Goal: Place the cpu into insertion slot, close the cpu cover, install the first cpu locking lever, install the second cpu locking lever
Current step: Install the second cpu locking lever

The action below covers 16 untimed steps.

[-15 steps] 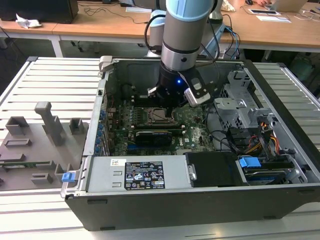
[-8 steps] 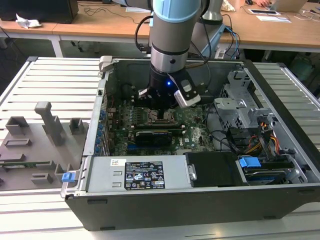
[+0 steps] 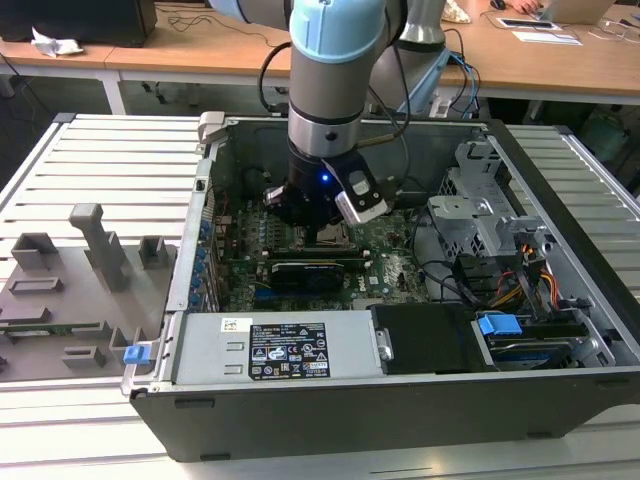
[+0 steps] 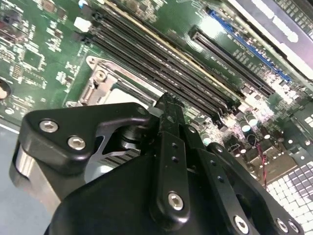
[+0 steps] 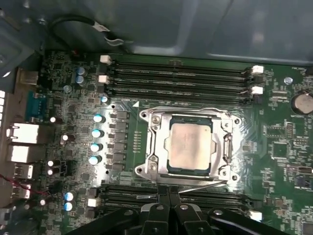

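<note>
Hand (image 5: 168, 196) shut, empty, beside cpu cover (image 5: 188, 147) over cpu (image 5: 190, 146).

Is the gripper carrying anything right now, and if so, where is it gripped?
Nothing held. The cpu sits in the insertion slot under the closed cpu cover; the gripper hovers just beside the socket's edge.

A robotics lab or electronics workshop. An open desktop computer case (image 3: 400, 390) lies on its side on a slatted metal workbench (image 3: 100, 160), its green motherboard (image 3: 390, 265) exposed beneath an industrial robot arm (image 3: 330, 70). Grey plastic fixtures (image 3: 70, 290) sit on the bench at the exterior view's left. Wooden desks (image 3: 200, 45) stand at the far side with papers (image 3: 545, 36) on them.
</note>
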### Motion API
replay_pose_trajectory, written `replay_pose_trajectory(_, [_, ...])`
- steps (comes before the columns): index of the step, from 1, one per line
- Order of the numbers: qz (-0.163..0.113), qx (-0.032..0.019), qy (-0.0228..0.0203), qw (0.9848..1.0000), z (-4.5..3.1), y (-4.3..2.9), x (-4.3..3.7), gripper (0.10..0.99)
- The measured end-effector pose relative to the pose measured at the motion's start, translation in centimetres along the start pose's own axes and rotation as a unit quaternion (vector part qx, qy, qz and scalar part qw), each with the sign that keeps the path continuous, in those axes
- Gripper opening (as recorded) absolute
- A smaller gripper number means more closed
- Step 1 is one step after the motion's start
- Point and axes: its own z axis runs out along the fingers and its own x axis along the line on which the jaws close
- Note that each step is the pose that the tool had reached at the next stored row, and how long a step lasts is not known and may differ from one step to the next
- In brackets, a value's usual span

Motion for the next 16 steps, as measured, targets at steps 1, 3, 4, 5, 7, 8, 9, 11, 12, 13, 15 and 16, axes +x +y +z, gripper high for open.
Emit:
replay_pose_trajectory(1, [0.000,-0.0025,-0.0001,1.0000,0.04,-0.16,0.08,0.106])
replay_pose_trajectory(3, [-0.001,-0.0066,-0.0004,1.0000,0.15,-0.34,0.21,0.106])
replay_pose_trajectory(4, [-0.001,-0.0095,-0.0005,1.0000,0.21,-0.40,0.32,0.106])
replay_pose_trajectory(5, [-0.001,-0.0133,-0.0007,0.9999,0.26,-0.45,0.40,0.106])
replay_pose_trajectory(7, [-0.002,-0.0175,-0.0010,0.9998,0.47,-0.47,0.53,0.106])
replay_pose_trajectory(8, [-0.002,-0.0191,-0.0010,0.9998,0.59,-0.50,0.61,0.106])
replay_pose_trajectory(9, [-0.002,-0.0217,-0.0012,0.9998,0.84,-0.64,0.65,0.106])
replay_pose_trajectory(11, [-0.003,-0.0263,-0.0014,0.9996,1.19,-0.82,0.76,0.106])
replay_pose_trajectory(12, [-0.003,-0.0286,-0.0017,0.9996,1.36,-0.88,0.89,0.106])
replay_pose_trajectory(13, [-0.003,-0.0309,-0.0019,0.9995,1.50,-0.93,0.99,0.106])
replay_pose_trajectory(15, [-0.003,-0.0334,-0.0021,0.9994,1.71,-0.99,1.10,0.106])
replay_pose_trajectory(16, [-0.003,-0.0342,-0.0021,0.9994,1.79,-1.02,1.13,0.106])
